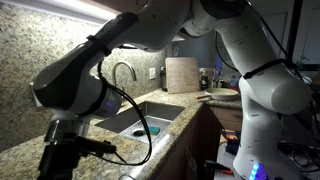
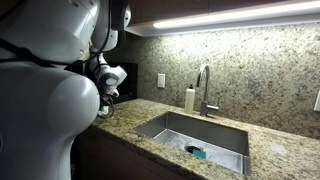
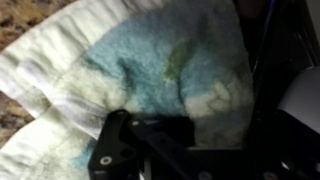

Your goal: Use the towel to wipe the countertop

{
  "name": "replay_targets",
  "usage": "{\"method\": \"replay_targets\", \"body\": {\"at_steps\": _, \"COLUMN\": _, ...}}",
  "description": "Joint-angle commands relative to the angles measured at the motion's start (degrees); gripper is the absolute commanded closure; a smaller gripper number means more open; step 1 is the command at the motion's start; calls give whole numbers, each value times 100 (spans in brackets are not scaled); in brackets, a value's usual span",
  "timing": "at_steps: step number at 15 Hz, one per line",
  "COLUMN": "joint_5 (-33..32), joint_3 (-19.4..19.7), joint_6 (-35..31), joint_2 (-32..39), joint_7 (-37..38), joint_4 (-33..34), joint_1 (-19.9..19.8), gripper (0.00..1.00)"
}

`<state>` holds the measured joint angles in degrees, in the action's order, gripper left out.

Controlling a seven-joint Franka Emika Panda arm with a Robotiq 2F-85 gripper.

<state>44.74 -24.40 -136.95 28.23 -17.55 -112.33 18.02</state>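
The teal-green and white towel [image 3: 150, 60] fills most of the wrist view, bunched and pressed flat on the speckled granite countertop [image 3: 18, 22]. My gripper [image 3: 215, 125] is shut on the towel, with its black fingers [image 3: 125, 145] digging into the cloth from the bottom of that view. In the second exterior view the arm hides most of the towel. The gripper [image 1: 72, 150] hangs low over the near end of the countertop [image 1: 25, 158]. It also shows against the wall end of the countertop [image 2: 140, 122].
A steel sink [image 1: 150, 118] is set into the counter beside the arm, with a faucet [image 2: 205, 85], a soap bottle [image 2: 189, 98] and a small teal sponge [image 2: 197, 152] in the basin. A cutting board [image 1: 182, 75] leans on the granite wall panel.
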Motion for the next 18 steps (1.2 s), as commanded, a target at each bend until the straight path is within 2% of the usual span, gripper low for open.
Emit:
{"method": "replay_targets", "body": {"at_steps": 1, "joint_5": -12, "joint_3": 14, "joint_6": 25, "joint_2": 6, "joint_7": 14, "joint_4": 21, "joint_1": 9, "gripper": 99}}
{"method": "replay_targets", "body": {"at_steps": 5, "joint_5": -47, "joint_3": 67, "joint_6": 29, "joint_2": 4, "joint_7": 52, "joint_4": -29, "joint_1": 19, "gripper": 100}}
{"method": "replay_targets", "body": {"at_steps": 18, "joint_5": 750, "joint_3": 680, "joint_6": -214, "joint_2": -937, "joint_7": 379, "joint_4": -1560, "joint_1": -538, "gripper": 100}}
